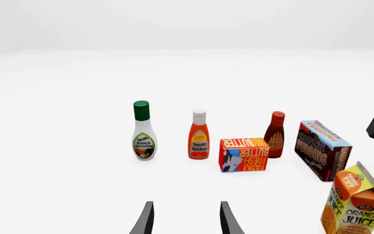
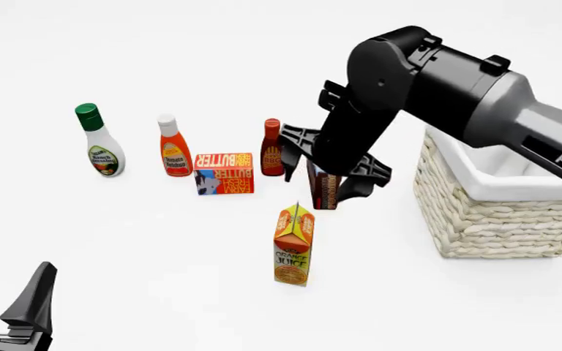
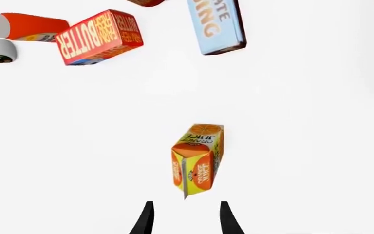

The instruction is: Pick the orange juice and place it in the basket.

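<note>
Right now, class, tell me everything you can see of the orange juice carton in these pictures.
The orange juice is a tall gable-top carton, orange and yellow, like printed card, with orange fruit pictures and "ORANGE JUICE" lettering. It stands upright on the white table, alone, nearer the arms than the row of groceries and left of the basket. Nothing touches it. The right end effector hangs open above its ridge, not gripping.

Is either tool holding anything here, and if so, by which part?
Nothing is held. The right tool is open above the upright orange juice, not touching it. The left tool is open too, off to the side with nothing between its fingers.
</note>
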Controlling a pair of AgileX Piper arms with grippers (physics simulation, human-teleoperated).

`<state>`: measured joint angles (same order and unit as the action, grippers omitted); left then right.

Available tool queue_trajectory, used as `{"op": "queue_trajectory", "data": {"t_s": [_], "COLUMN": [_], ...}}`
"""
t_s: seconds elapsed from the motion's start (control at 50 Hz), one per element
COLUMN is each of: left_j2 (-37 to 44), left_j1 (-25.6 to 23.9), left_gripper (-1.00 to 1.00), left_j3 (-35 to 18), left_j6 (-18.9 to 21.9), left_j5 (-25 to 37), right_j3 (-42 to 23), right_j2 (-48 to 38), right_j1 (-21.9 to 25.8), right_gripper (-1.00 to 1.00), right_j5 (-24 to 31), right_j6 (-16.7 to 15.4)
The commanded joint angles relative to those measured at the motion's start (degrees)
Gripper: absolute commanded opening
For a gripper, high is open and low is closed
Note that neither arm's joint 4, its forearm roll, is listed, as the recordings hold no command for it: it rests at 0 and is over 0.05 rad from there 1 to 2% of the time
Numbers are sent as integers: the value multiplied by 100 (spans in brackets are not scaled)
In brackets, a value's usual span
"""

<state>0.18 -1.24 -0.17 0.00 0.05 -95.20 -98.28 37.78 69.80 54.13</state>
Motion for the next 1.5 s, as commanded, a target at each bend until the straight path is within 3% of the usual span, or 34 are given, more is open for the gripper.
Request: {"op": "queue_trajectory", "data": {"t_s": [0.02,1.5], "left_j2": [0,1], "left_j1": [0,-1], "left_gripper": [100,100], "left_j3": [0,0], "left_j6": [0,0], "left_j5": [1,1], "right_j3": [45,-163], "right_j2": [-113,-788], "right_j1": [41,109], "right_gripper": [100,100], "right_j5": [7,10], "right_j6": [3,-397]}}
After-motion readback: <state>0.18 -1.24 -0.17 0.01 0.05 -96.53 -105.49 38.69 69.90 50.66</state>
